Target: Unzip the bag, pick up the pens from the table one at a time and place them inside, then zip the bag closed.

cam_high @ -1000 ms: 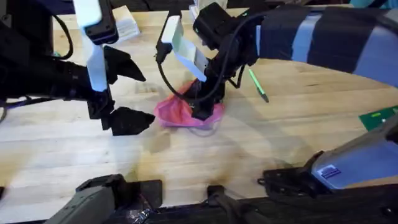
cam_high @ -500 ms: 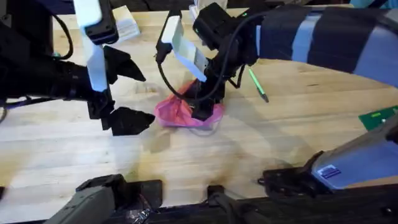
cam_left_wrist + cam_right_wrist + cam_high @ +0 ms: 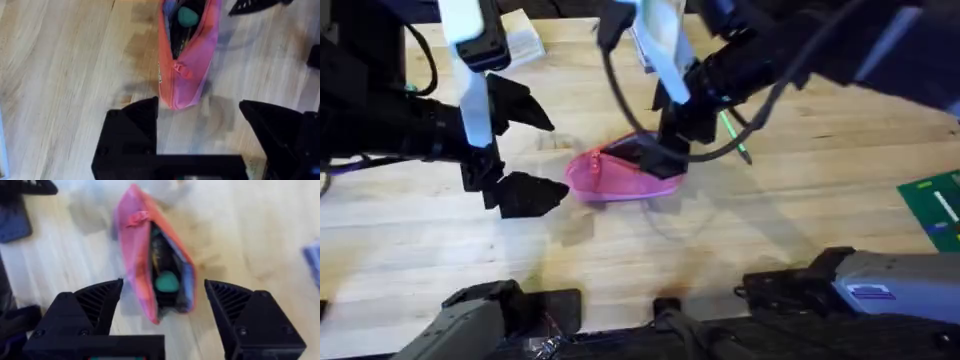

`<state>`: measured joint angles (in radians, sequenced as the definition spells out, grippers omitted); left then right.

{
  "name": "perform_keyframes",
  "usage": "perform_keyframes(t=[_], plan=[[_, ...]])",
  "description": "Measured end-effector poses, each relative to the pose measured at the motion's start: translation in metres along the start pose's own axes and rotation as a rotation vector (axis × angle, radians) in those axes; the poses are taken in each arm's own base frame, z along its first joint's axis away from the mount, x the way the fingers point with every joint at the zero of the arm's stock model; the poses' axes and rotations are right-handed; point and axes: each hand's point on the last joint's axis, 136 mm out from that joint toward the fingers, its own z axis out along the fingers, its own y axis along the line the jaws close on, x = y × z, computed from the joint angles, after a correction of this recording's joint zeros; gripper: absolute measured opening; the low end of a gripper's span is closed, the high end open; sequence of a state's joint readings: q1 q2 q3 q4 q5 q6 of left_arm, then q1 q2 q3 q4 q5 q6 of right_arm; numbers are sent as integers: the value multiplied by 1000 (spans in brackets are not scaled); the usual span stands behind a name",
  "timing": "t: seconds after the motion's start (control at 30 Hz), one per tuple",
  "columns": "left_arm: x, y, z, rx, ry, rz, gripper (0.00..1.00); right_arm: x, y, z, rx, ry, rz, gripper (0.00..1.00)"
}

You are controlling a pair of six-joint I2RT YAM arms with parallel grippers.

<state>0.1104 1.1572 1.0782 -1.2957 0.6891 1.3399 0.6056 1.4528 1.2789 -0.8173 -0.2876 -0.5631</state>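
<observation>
Your left gripper (image 3: 525, 145) had matte black wedge fingers on a white link; your right gripper (image 3: 162, 307) showed ribbed inner faces and trailed black cable.

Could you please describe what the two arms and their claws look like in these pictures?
Both arms are black. The left claw has two chunky, wedge-shaped black fingers below a white link. The right claw has matching black fingers with ribbed inner faces. A black cable loops along the right arm, which also carries a white part.

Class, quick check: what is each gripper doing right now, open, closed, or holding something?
Left gripper: jaws open, empty, just short of the bag's closed end.
Right gripper: jaws open, empty, raised well above the bag's unzipped end.
</observation>
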Motion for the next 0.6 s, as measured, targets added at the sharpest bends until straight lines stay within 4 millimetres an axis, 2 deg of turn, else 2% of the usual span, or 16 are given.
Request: perform_keyframes(t=[0.13, 0.23, 0.27, 0.4, 0.6], plan=[[0, 0, 0, 0, 0, 0, 993, 1, -20, -33, 117, -46, 90, 997], [0, 0, 0, 0, 0, 0, 993, 10, -40, -56, 224, -61, 205, 997], [0, 0, 0, 0, 0, 0, 993, 28, -66, -75, 349, -54, 356, 997], [0, 0, 0, 0, 0, 0, 993, 56, -94, -91, 477, -23, 535, 997], [0, 0, 0, -1, 0, 1, 993, 83, -114, -106, 596, 18, 672, 998]])
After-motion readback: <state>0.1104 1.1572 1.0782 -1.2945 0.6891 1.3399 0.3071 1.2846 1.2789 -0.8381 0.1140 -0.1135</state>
